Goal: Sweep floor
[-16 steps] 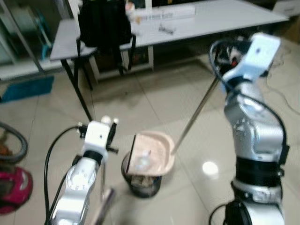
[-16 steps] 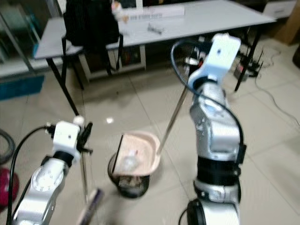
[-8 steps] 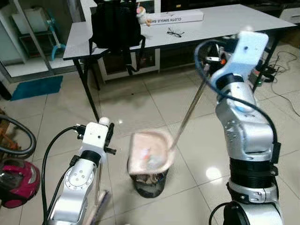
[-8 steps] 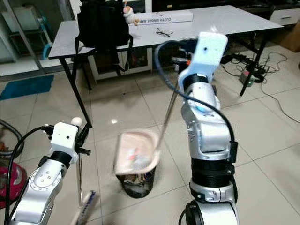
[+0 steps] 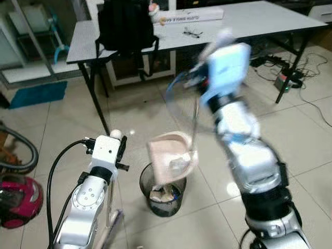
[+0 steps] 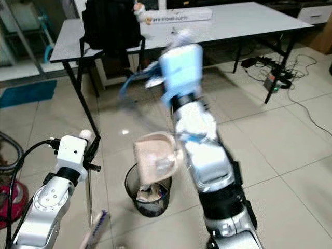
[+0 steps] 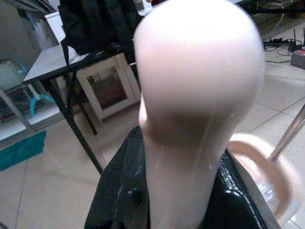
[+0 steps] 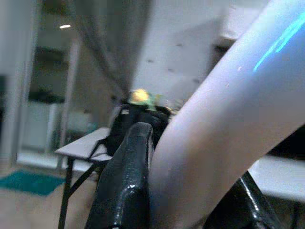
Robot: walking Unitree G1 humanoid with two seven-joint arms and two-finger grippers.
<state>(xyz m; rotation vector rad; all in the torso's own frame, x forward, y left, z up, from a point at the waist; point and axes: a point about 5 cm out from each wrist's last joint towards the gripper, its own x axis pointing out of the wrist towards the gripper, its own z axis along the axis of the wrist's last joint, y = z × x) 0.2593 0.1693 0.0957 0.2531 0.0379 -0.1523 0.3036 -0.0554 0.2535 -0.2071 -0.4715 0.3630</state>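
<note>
A pink dustpan (image 5: 171, 158) hangs tilted over a black mesh bin (image 5: 161, 194) that holds scraps of litter. Its thin metal handle (image 5: 195, 122) runs up to my right gripper (image 5: 199, 80), which is blurred. In the right wrist view, black fingers (image 8: 126, 181) are shut on that pale handle (image 8: 224, 129). My left gripper (image 5: 120, 150) stands left of the bin, shut on the broom handle (image 5: 110, 199), with the brush (image 5: 111, 231) low by the floor. The handle's rounded pale tip (image 7: 190, 95) sits between black fingers (image 7: 119, 200).
A grey table (image 5: 244, 21) stands behind, with a black backpack (image 5: 127, 23), glasses (image 5: 191, 33) and a long white box (image 5: 192, 15). A red vacuum cleaner (image 5: 18, 194) sits at the left. Cables and a power strip (image 5: 288, 78) lie at the right, and a blue mat (image 5: 33, 93) at the far left.
My right arm has swung left with the dustpan handle. The dustpan now tips more steeply over the bin. The left arm holds still.
</note>
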